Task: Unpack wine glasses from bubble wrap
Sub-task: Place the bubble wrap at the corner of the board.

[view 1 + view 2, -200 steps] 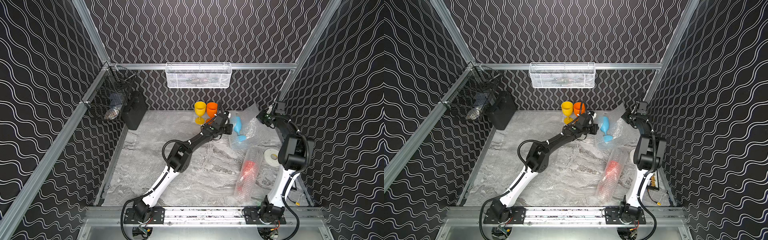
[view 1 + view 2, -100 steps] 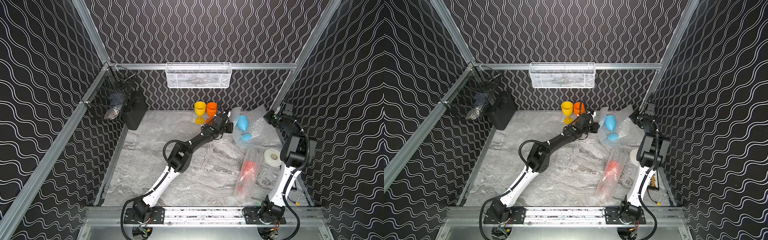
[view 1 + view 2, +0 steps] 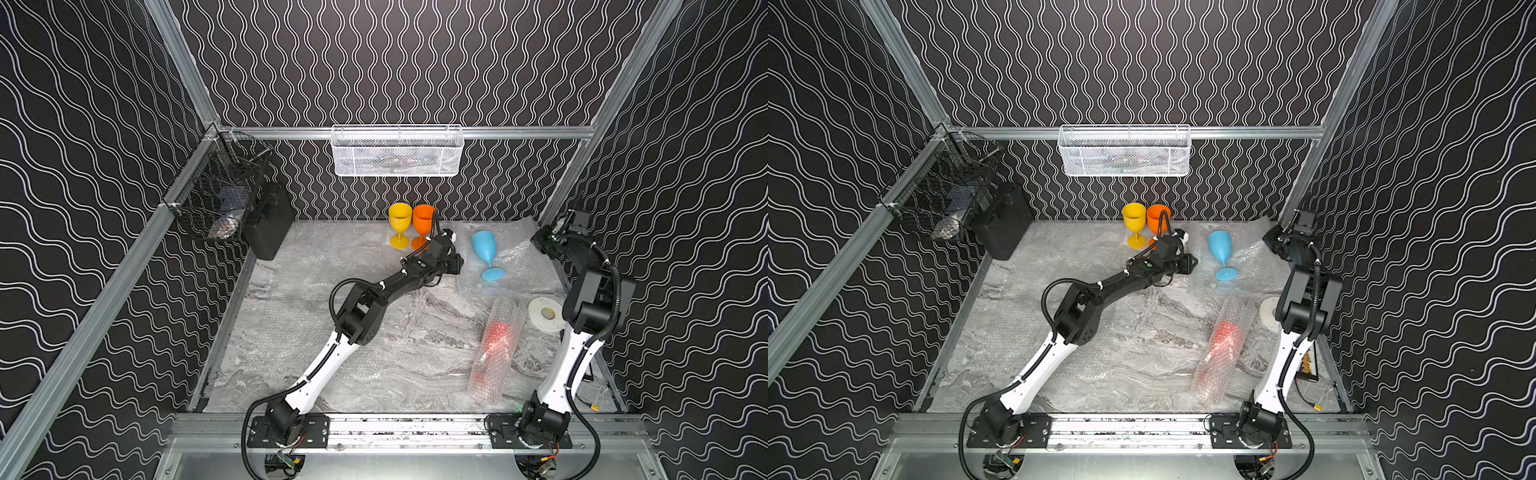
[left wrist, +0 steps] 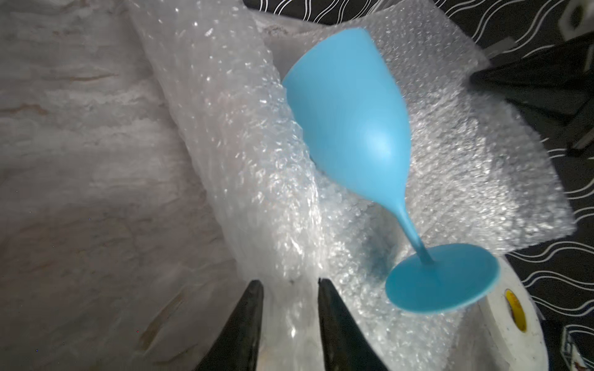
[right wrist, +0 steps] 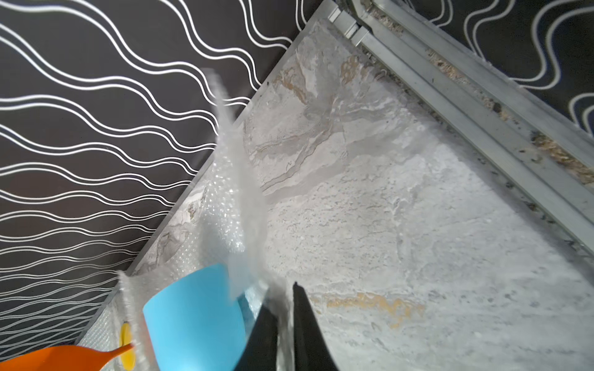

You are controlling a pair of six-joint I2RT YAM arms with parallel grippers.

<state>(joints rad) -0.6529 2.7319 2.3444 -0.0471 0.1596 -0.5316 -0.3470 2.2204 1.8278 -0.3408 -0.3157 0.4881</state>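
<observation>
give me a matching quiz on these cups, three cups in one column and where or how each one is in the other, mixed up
1 yellow glass
2 blue glass
3 red glass

a still inside a bubble wrap tube
b upright at the back wall, beside the orange glass
c bare, on the opened bubble wrap sheet

Pairs: 1-b, 2-c, 3-a

Just beside the blue goblet (image 3: 485, 249), the left arm (image 3: 432, 253) partly hides the foot of the orange goblet (image 3: 424, 218). Well apart from the blue goblet, the red goblet (image 3: 496, 334) is only a smear inside its bubble wrap tube (image 3: 492, 374). Beside the blue goblet in the right wrist view, a bubble wrap sheet (image 5: 239, 192) is blurred. Whether the right gripper (image 5: 281, 295) pinches it cannot be told.
</observation>
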